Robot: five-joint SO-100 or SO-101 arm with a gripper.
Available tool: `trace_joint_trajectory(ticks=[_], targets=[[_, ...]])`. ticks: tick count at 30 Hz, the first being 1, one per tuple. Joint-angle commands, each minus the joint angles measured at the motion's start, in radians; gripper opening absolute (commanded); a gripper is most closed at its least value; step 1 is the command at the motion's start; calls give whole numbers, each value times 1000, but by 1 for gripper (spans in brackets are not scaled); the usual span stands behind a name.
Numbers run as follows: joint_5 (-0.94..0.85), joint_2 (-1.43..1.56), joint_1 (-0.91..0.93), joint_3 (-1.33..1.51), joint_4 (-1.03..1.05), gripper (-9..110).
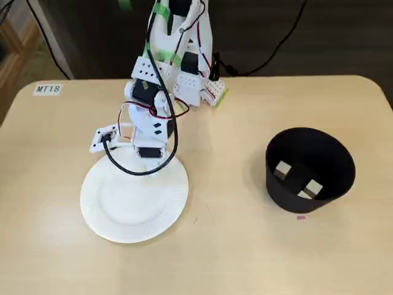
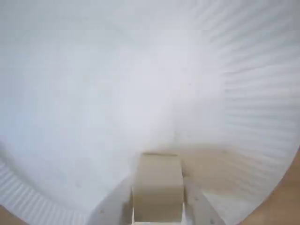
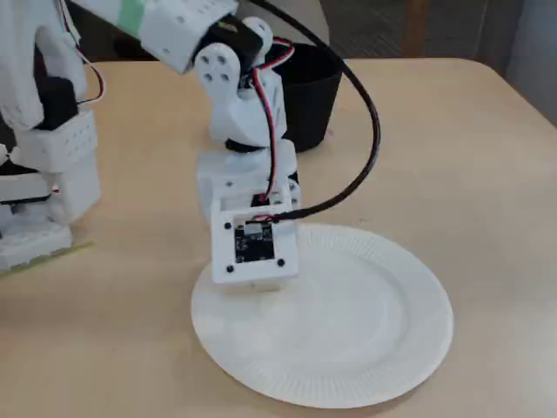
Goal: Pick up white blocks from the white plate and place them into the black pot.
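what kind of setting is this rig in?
Probably an indoor lab or office workspace. A rounded light wood table carries a printed label; the arm's base sits directly on it, with cables trailing off the back edge.

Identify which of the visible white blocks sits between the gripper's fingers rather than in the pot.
The block at the wrist view's bottom edge, on the white plate, sits between the fingers. The three other blocks lie inside the black pot.

Three white blocks (image 1: 283, 169) inside black pot (image 1: 310, 169)
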Motion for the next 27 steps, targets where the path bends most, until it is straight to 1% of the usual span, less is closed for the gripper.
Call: trace_joint_trajectory(ticks=[1, 4, 7, 9, 13, 19, 23, 27], targets=[[51, 74, -6, -12, -41, -2], [169, 250, -2, -12, -129, -2], [350, 437, -2, -15, -264, -2], [430, 506, -17, -54, -282, -2], [437, 584, -143, -170, -239, -2], [411, 709, -535, -212, -319, -2], [337, 686, -793, -207, -302, -2], [247, 588, -950, -172, -253, -2]])
